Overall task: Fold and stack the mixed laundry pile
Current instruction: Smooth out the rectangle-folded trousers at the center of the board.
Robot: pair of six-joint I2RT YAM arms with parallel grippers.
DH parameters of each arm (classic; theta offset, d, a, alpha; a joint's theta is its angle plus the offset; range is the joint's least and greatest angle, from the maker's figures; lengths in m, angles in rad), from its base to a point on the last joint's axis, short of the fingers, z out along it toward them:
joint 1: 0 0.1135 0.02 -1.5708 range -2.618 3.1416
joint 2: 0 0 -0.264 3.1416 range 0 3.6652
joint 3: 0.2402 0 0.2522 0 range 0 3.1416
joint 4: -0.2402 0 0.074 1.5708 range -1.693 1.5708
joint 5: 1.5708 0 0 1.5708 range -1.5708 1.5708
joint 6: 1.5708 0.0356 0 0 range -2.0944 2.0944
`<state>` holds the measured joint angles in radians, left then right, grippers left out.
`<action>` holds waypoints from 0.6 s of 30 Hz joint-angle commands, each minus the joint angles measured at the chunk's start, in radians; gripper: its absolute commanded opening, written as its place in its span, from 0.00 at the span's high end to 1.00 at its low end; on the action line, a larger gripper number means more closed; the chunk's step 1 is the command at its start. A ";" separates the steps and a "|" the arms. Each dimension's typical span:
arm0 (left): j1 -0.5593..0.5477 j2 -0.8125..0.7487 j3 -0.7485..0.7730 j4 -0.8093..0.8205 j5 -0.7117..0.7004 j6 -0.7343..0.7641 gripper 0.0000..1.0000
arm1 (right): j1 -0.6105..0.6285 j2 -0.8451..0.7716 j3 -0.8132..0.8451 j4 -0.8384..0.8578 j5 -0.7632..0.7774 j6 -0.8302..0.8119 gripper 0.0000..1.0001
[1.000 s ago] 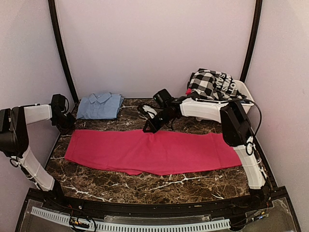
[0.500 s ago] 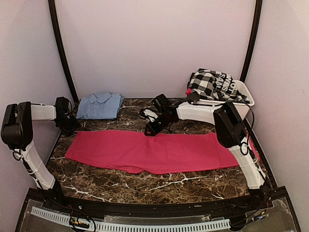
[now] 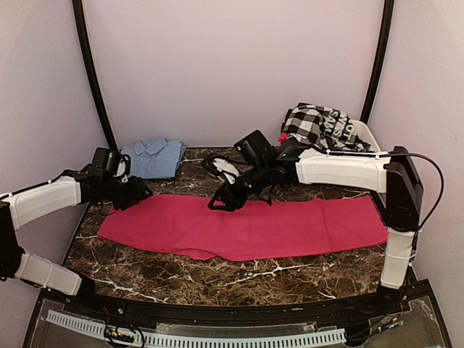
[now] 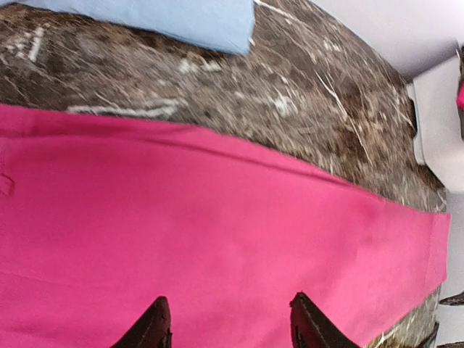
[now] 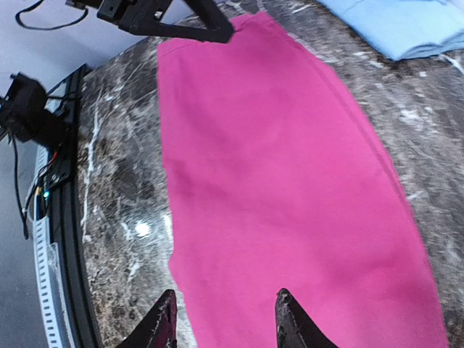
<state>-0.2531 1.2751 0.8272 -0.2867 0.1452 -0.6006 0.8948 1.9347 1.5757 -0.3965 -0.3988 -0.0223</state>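
Observation:
A magenta-pink cloth (image 3: 246, 228) lies spread flat in a long strip across the marble table (image 3: 217, 279). My left gripper (image 3: 143, 191) hovers open over its far left corner, and the left wrist view shows only pink cloth (image 4: 217, 217) between the fingers. My right gripper (image 3: 218, 204) hangs open above the cloth's far edge near the middle, holding nothing, fingertips (image 5: 286, 315) over pink cloth (image 5: 290, 181). A folded light-blue piece (image 3: 151, 158) rests at the back left. The black-and-white checked garment (image 3: 319, 125) is heaped in the tub.
The white plastic tub (image 3: 368, 136) stands at the back right corner. Black frame posts rise at both back corners, with walls close on either side. Bare marble (image 5: 116, 159) shows in front of the cloth, and the left gripper (image 5: 181, 25) appears in the right wrist view.
Both grippers have gone from shut to open. The left gripper swung in over the cloth's left corner. The right arm stretched out and the cloth's right end is no longer hidden behind it.

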 commanded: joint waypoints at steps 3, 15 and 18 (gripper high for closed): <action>-0.197 -0.163 -0.101 -0.023 0.072 0.088 0.52 | 0.067 0.084 -0.094 0.051 -0.083 0.022 0.58; -0.843 0.122 0.002 -0.124 -0.305 0.331 0.56 | -0.056 0.239 -0.096 0.053 -0.131 0.080 0.64; -0.878 0.187 0.037 -0.143 -0.316 0.377 0.56 | -0.079 0.244 -0.117 0.060 -0.123 0.090 0.65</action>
<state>-1.0767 1.4052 0.8089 -0.3573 -0.0742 -0.3454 0.8349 2.1536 1.4734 -0.3542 -0.5079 0.0502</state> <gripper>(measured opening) 0.438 0.352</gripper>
